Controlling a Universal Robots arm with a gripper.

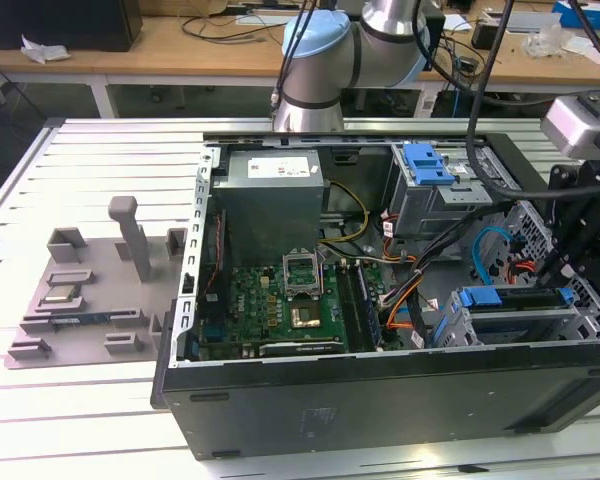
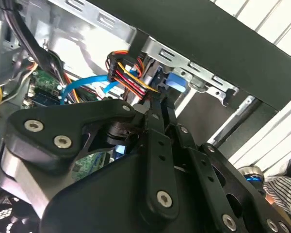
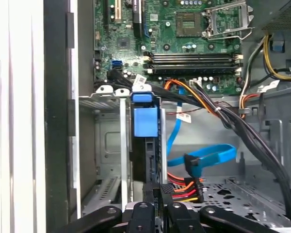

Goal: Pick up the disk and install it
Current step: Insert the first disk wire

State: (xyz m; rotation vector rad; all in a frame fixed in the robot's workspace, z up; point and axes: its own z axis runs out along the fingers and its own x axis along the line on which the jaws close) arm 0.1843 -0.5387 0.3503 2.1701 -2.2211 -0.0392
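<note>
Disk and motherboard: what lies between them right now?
In the first wrist view, a bundle of black cables crosses between the disk and the motherboard.

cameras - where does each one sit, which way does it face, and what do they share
Exterior view: off the arm, above the table, looking down into the open computer case; the arm's grey-and-blue joints show at the far side.
First wrist view: on the arm, looking along the tool at the disk standing in its metal cage, motherboard beyond.
Second wrist view: on the arm, close behind the tool's black linkage, facing the case wall and cables.
Shared: both wrist views show the tool and the blue cable.
</note>
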